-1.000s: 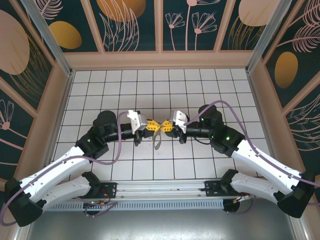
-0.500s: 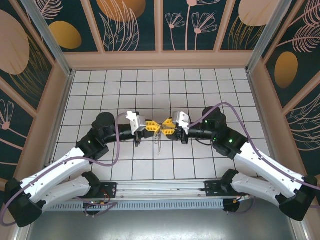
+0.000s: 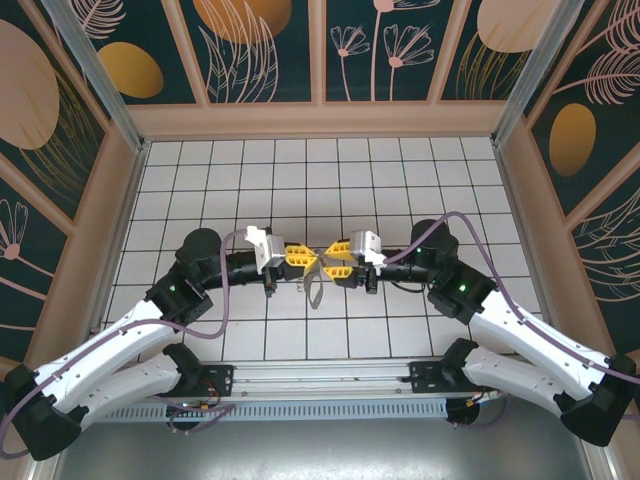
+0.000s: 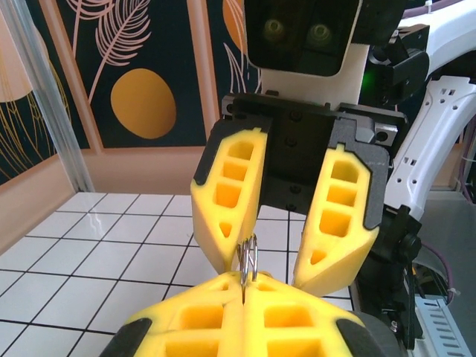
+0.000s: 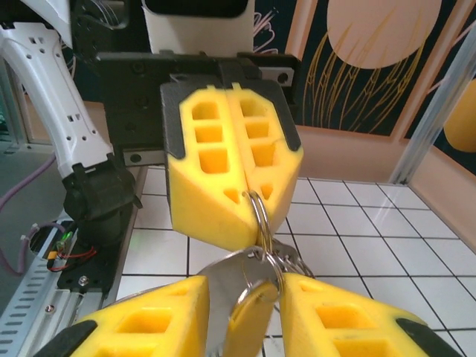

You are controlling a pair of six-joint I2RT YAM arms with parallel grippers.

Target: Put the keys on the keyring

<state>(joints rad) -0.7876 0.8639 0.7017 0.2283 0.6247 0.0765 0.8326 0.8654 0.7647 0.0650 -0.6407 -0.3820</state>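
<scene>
Right wrist view: left gripper [image 5: 249, 195] clamps the keyring [image 5: 259, 217] upright above the table's [image 5: 357, 223] middle; keys [image 5: 249, 309] dangle beneath, between slightly parted fingers of the right gripper [image 5: 244, 286], directly facing.

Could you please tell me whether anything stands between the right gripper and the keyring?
Nothing visible does. The left gripper pinches the keyring, and the parted fingers of the right gripper flank it, with the keys hanging between them.

Bright, even light is falling from above onto the white worktop [image 3: 400, 170], leaving only soft shadows. Glare is glinting off tiles, and the left claw [image 4: 244, 281] is blurring close to its lens.
</scene>
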